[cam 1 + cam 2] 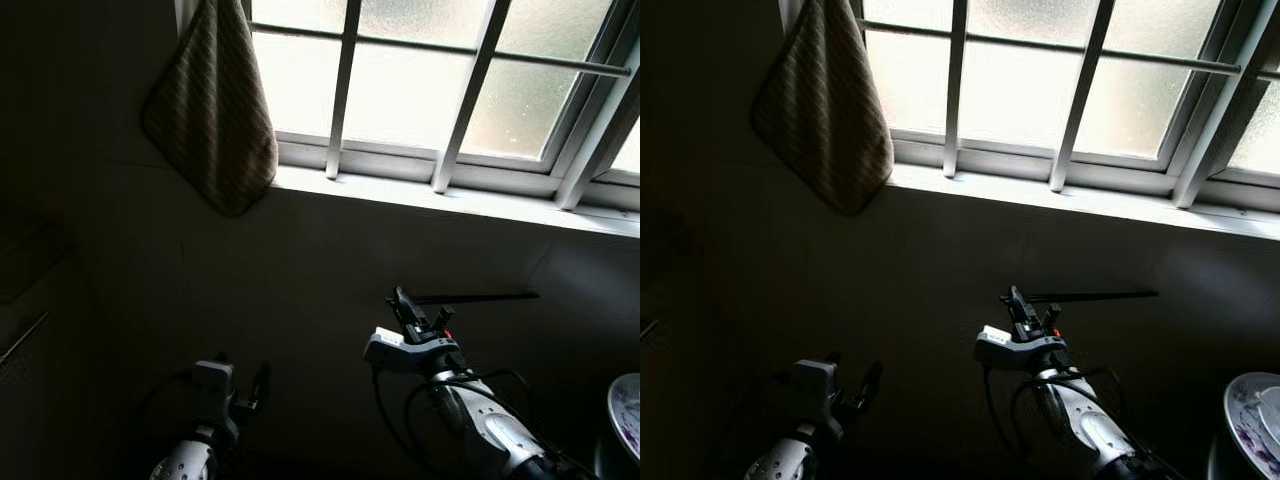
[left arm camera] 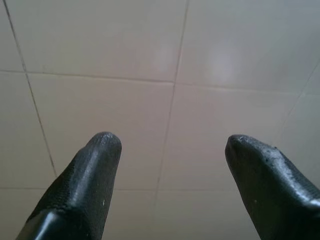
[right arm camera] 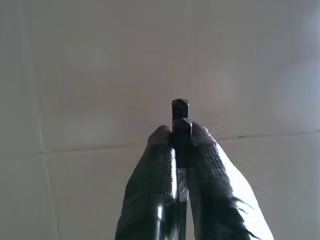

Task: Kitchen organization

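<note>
In the left eye view, a barred frosted window runs across the far side above a white sill, and a striped cloth hangs at its left end, draping down over the dark tiled wall. The right gripper is raised toward that wall, holding two long thin black rods that point out to the right, level and close to the wall. The left gripper sits lower and nearer, on the left.

In the right eye view, a patterned plate shows at the near right edge.

In the left wrist view, the left gripper's 2 black fingers stand well apart, with pale tiles behind them.

In the right wrist view, the right gripper's 2 fingers are pressed together on the rods' dark ends, which stick up between their tips.
</note>
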### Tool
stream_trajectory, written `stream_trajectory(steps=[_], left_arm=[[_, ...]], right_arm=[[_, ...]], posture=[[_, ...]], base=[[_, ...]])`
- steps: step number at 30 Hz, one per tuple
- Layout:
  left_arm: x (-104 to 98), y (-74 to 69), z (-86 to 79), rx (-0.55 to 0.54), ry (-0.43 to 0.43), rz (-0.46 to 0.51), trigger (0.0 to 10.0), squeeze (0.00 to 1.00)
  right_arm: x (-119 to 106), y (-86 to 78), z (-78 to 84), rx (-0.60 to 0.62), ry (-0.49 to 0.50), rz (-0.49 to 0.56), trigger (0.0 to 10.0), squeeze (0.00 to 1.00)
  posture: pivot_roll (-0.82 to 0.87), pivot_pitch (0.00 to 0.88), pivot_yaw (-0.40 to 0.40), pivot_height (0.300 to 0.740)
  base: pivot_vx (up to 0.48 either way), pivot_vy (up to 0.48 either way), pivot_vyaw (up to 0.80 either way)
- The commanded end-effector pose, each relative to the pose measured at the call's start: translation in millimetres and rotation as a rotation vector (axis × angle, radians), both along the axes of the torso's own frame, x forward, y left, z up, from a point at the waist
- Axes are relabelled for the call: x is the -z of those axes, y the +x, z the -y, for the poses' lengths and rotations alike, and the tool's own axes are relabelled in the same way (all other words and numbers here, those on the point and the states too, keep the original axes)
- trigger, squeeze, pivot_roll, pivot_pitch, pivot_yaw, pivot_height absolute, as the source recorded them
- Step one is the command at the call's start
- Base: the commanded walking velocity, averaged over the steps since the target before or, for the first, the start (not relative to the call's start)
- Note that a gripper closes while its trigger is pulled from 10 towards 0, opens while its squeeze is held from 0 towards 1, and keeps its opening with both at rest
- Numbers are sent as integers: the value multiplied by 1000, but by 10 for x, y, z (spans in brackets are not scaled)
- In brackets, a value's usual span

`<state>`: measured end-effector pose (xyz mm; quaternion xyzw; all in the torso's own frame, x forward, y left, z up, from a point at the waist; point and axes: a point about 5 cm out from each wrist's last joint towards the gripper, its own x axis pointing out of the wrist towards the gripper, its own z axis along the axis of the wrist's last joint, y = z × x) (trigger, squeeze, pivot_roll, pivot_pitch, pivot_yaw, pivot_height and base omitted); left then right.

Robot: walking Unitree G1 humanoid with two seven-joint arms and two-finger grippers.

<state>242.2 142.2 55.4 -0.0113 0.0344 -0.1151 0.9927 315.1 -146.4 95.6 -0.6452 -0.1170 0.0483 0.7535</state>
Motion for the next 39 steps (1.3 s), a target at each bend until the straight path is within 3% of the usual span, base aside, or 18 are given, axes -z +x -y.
stream_trajectory(steps=[1,4,6,7,8,9,10,11,12,13,22,30,39], left_arm=[[2,-3,-21,-4,-2,0,10000,0],[1,-5,-23,-2,-6,1,10000,0],[2,-4,-25,0,-8,0,10000,0],[3,-3,-25,2,-12,-1,10000,0],[3,-3,-25,2,-12,-1,10000,0],[4,-3,-24,4,-15,-2,10000,0],[5,-2,-23,6,-17,-3,10000,0],[6,-3,-22,9,-19,-5,10000,0],[6,-3,-22,9,-19,-5,10000,0],[6,-3,-23,10,-19,-5,10000,0],[1,6,-21,13,-25,-6,10000,0],[3,6,-44,11,-29,-15,10000,0],[5,0,-68,11,-22,-16,10000,0]], right_arm=[[-66,25,-34,-3,37,12,0,0],[-40,21,-42,22,121,-34,0,0],[-7,17,-67,37,238,-103,0,0],[72,-11,-158,63,560,-282,3255,0],[72,-11,-158,63,560,-282,3255,0],[106,-24,-196,74,699,-356,3451,0],[120,-31,-223,71,752,-389,3843,0],[138,-33,-240,73,763,-403,7176,0],[147,-33,-242,75,767,-408,7176,0],[157,-33,-253,73,798,-428,10000,0],[129,-8,-324,33,1038,-541,10000,0],[186,-46,-370,4,1164,-610,10000,0],[215,-77,-357,-17,1222,-628,10000,0]], posture=[[-42,0,-100,736],[-42,0,-100,736],[-41,0,-99,736],[-41,0,-99,736],[-41,0,-99,736],[-41,0,-99,736],[-41,0,-99,736],[-41,0,-99,736],[-41,0,-99,736],[-41,0,-99,736],[-35,0,-100,736],[-26,0,-96,736],[-18,0,-88,736]], base=[[0,0,800],[0,0,800],[0,0,238],[0,0,0],[0,0,0],[0,0,0],[0,0,0],[0,0,0],[0,0,0],[0,0,0],[0,0,0],[0,283,0],[0,476,0]])
